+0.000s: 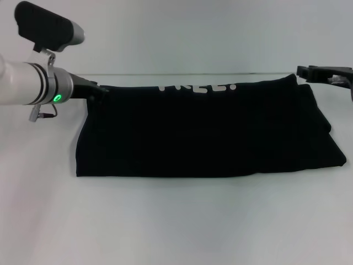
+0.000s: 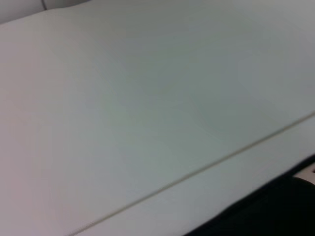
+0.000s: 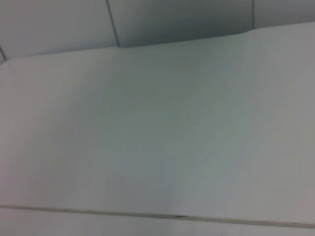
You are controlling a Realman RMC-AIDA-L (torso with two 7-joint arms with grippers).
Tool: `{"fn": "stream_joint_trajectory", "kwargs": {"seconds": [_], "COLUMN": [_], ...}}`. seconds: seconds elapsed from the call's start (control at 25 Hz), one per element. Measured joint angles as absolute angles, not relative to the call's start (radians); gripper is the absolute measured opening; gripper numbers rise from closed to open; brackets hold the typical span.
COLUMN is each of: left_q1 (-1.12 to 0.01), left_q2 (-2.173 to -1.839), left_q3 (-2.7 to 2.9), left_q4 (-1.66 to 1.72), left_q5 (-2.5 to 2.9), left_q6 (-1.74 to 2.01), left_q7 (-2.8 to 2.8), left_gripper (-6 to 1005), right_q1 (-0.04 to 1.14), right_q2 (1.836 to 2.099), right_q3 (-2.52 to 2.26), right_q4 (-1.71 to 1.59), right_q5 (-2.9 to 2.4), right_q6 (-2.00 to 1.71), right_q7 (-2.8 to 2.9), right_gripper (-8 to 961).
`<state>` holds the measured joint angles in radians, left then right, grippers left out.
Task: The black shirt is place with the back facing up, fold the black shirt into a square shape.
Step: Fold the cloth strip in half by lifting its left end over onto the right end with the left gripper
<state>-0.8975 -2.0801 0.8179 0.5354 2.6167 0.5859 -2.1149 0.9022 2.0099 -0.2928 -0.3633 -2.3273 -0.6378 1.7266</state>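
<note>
On the white table [image 1: 176, 221], the black shirt [image 1: 204, 132] lay as a wide horizontal band across the middle, folded over lengthwise. Near edge ran straight; far edge sat along the table's seam line. White lettering [image 1: 197, 87] peeked out at the far edge, cut off by the fold. Right end of the shirt showed stacked layers, with a lower layer sticking out past the upper one toward the robot's right.

Left gripper [image 1: 98, 91] was at the shirt's far-left corner, touching or just over the fabric there. Fingers were hidden against the black cloth, so I could not tell whether they were open, closed, or pinching the shirt. Green LED lit on the left arm's wrist ring.

Right gripper [image 1: 325, 73] was at the far-right corner, just beside the shirt's edge, mostly out of frame; finger state also could not be told.

Left wrist view showed mostly bare table plus a dark strip of shirt [image 2: 266, 211] in one corner. Right wrist view showed only table surface, the seam and grey tiles beyond the table's edge.
</note>
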Motion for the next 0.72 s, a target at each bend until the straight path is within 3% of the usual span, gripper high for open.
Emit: {"fn": "stream_joint_trajectory", "kwargs": {"seconds": [0.04, 0.24, 0.48, 0.56, 0.72], "left_q1": [-0.896, -0.875, -0.817, -0.793, -0.746], "left_q2": [-2.08, -2.072, -2.069, -2.063, -2.059], "left_q3": [0.813, 0.787, 0.789, 0.788, 0.786], "left_q4": [0.539, 0.582, 0.709, 0.759, 0.852], "left_q5": [2.617, 2.617, 2.616, 2.612, 2.608], "left_q6": [0.585, 0.573, 0.777, 0.898, 1.141], "left_q7": [-2.119, -2.19, -2.261, -2.288, -2.323], "left_gripper": [116, 289, 560, 619, 737], "right_q1": [0.898, 0.87, 0.797, 0.767, 0.7], "right_q2": [2.01, 2.005, 1.962, 1.946, 1.908], "right_q3": [-0.293, -0.296, -0.298, -0.298, -0.307], "right_q4": [-0.372, -0.417, -0.477, -0.498, -0.52], "right_q5": [-2.32, -2.27, -2.265, -2.266, -2.269], "right_q6": [-0.638, -0.659, -0.907, -1.015, -1.223], "right_q7": [1.728, 1.744, 1.844, 1.874, 1.928], "right_gripper": [77, 295, 538, 709, 706]}}
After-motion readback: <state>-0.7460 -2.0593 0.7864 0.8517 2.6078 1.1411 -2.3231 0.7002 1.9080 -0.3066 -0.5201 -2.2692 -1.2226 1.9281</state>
